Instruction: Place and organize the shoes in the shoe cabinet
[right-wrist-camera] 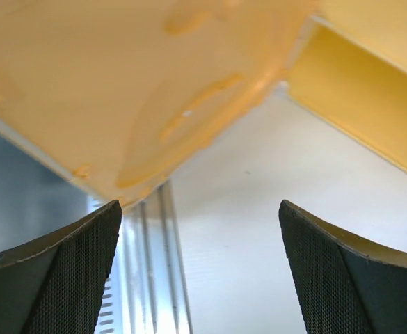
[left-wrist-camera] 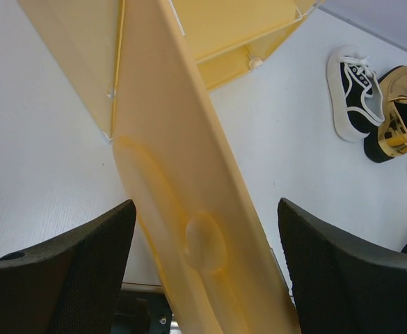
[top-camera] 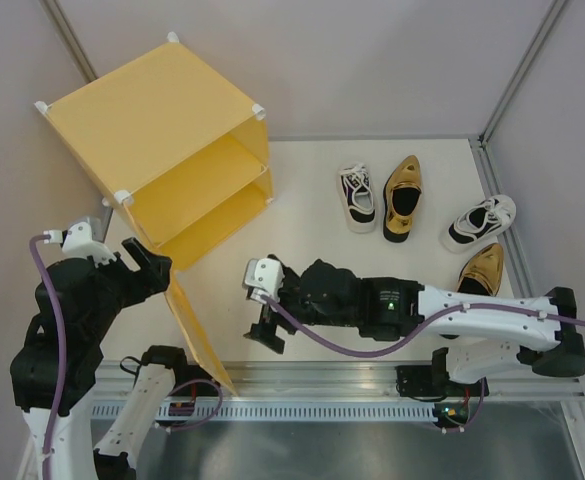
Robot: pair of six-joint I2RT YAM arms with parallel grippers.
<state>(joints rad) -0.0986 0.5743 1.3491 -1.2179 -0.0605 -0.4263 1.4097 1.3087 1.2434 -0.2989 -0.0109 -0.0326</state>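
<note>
The shoe cabinet [top-camera: 162,130] stands at the far left of the table [top-camera: 299,249], turned so that its open front faces the middle of the table. Its inner shelf [top-camera: 234,183] splits it into two compartments, and you can see no shoe in either. The hinged door [top-camera: 197,335] is swung fully outward toward the arm bases, so you may judge the opening step done and the whole placing step not yet begun.

The left gripper [top-camera: 144,262] hovers at the door's hinge side. In the left wrist view its fingers [left-wrist-camera: 71,268] are spread wide with the embossed panel passing between them, unclamped. The right gripper [top-camera: 264,332] is just right of the door's free edge. Its fingers [right-wrist-camera: 57,271] are likewise parted and hold nothing, with the table and a metal rail in view between them.

All four shoes lie on the table, well apart from the cabinet on the right. A white-and-black sneaker [top-camera: 359,197] and a gold slip-on [top-camera: 404,197] sit side by side, nearly touching, nearest the opening. The second sneaker [top-camera: 480,222] and the second gold slip-on [top-camera: 482,270] lie by the right edge. You have four pick-ups and the pairing on the shelves ahead of you.
</note>
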